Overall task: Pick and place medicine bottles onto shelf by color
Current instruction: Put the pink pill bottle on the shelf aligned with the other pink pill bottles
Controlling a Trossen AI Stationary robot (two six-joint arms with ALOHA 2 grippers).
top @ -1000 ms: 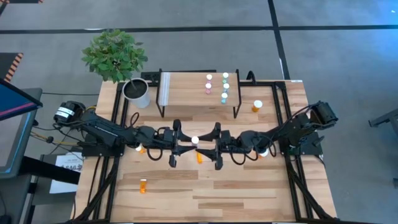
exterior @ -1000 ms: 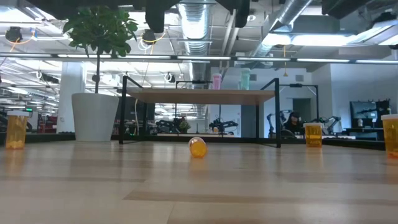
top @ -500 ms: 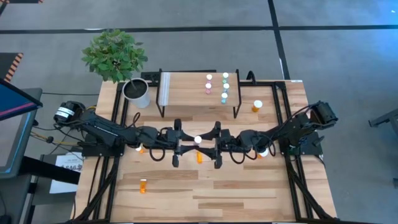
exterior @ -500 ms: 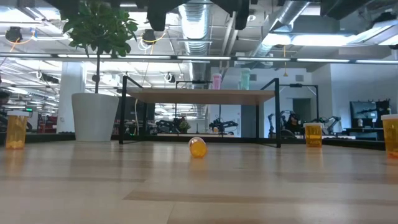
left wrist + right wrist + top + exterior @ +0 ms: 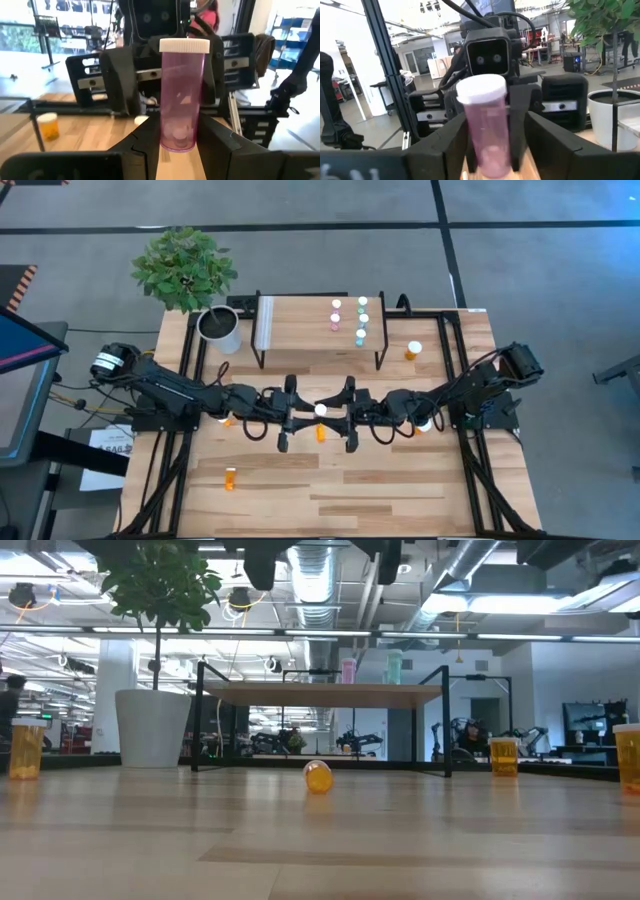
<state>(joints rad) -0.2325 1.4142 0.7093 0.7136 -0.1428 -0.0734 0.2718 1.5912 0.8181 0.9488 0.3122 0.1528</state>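
Mid-handoff: left gripper (image 5: 177,145) clamped on pink bottle (image 5: 182,95), right gripper (image 5: 492,150) jaws around it, grip unclear. Five bottles on shelf (image 5: 300,330); several orange bottles (image 5: 231,478) left on worktop (image 5: 380,490).

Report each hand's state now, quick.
Left hand: shut on the pink translucent pill bottle with white cap.
Right hand: fingers around the same bottle; grip cannot be told.

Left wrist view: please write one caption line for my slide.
Left gripper holds an upright pink bottle facing the right gripper.
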